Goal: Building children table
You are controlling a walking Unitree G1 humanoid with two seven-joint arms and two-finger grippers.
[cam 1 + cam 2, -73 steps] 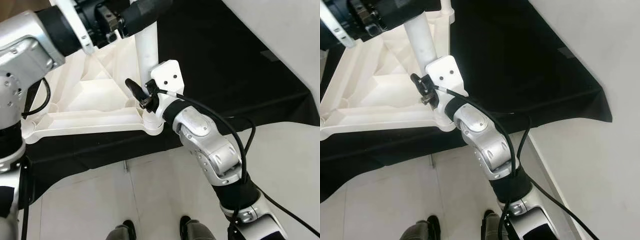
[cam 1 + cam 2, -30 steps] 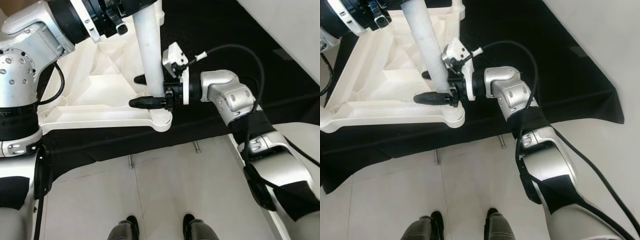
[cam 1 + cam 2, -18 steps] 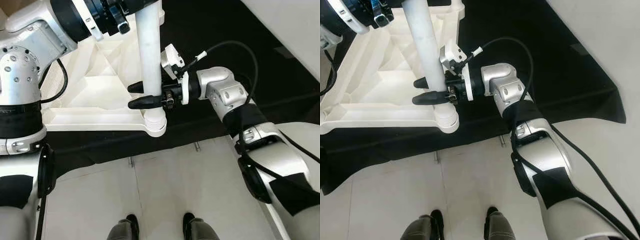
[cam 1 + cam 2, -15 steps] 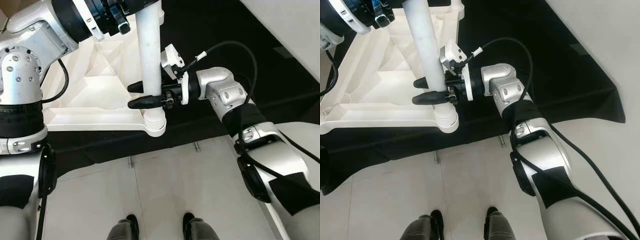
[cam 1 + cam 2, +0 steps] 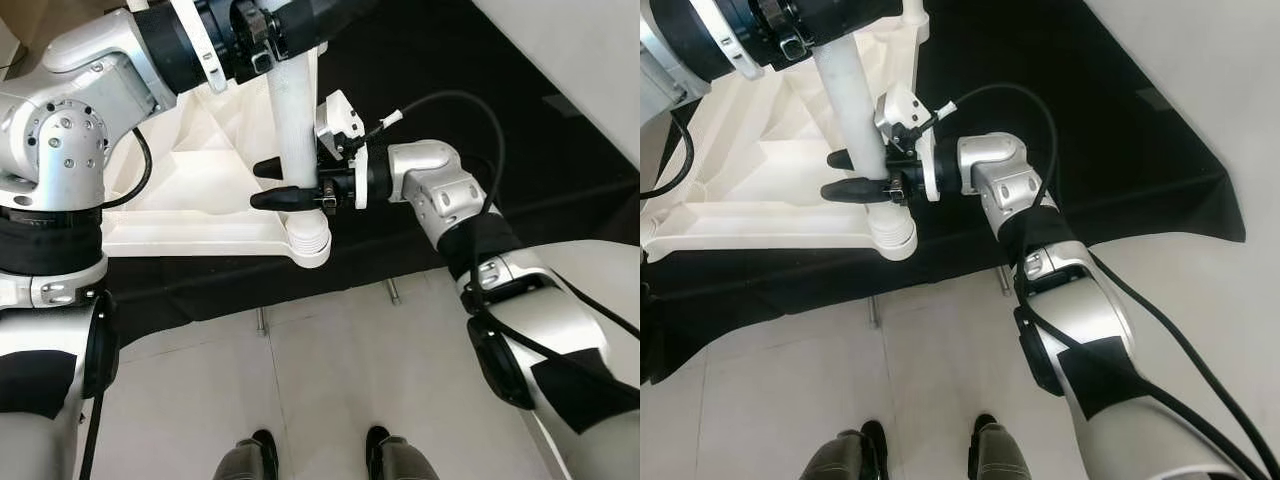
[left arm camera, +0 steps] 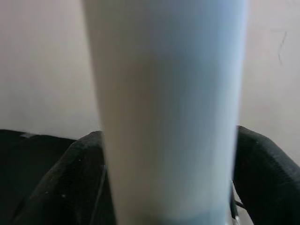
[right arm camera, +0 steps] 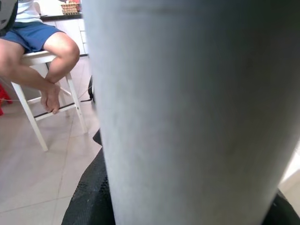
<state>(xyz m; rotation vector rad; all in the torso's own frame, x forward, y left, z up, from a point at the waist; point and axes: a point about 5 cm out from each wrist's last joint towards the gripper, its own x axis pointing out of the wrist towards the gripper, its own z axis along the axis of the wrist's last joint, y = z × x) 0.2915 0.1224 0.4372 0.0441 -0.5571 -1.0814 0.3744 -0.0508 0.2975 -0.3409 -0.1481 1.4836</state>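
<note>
The right gripper (image 5: 285,183) is closing its two black fingers (image 5: 282,199) around the lower part of the white table leg (image 5: 298,140), one finger on each side, just above the ribbed collar where the leg is meeting the corner socket (image 5: 311,243) of the upturned white tabletop (image 5: 190,190). Higher up the same leg, the left gripper (image 5: 300,15) is clamping it near its top; the left wrist view is showing the pale leg (image 6: 168,112) pressed between that gripper's dark fingers (image 6: 262,173). The leg is standing upright on the tabletop's near corner.

Beyond the right gripper, the tabletop is lying on a black cloth (image 5: 420,60), and a black cable (image 5: 470,110) is looping from the right wrist over that cloth. Nearer the robot, pale floor tiles (image 5: 330,390) are running out from the cloth's edge. Past the leg, the right wrist view is catching a person's bare legs (image 7: 54,70) on a white chair (image 7: 42,93).

Compared with half a second ago, both grippers are holding the leg at much the same heights, while the left arm is reaching further over it.
</note>
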